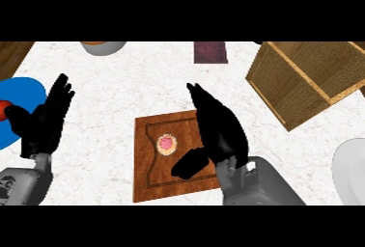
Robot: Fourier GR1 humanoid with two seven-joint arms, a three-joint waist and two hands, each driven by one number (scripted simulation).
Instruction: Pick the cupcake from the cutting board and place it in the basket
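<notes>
A pale marbled worktop fills most of the head view, with a strip of dark wood at its upper left corner. At the upper right lies a woven tan basket with lighter wooden rims, tilted on the diagonal and divided into compartments, well apart from the board. Near the middle sits a brown wooden cutting board, slightly turned, with a groove running inside its edge. The right hand comes up from the lower edge on its grey forearm and lies over the board's right side, fingers stretched straight toward the top of the view and thumb spread out to the left below; it is wide open and holds nothing. The left hand shows at the left edge, fingers up and relaxed, also wide open and holding nothing, over a blue plate that carries a small red thing, half hidden. A white plate is cut off by the right edge. At the top edge are a grey bowl and a dark purplish block. The cupcake, pink-topped with a pale rim, stands on the board just left of the right hand, between its fingers and thumb, untouched as far as can be seen.
</notes>
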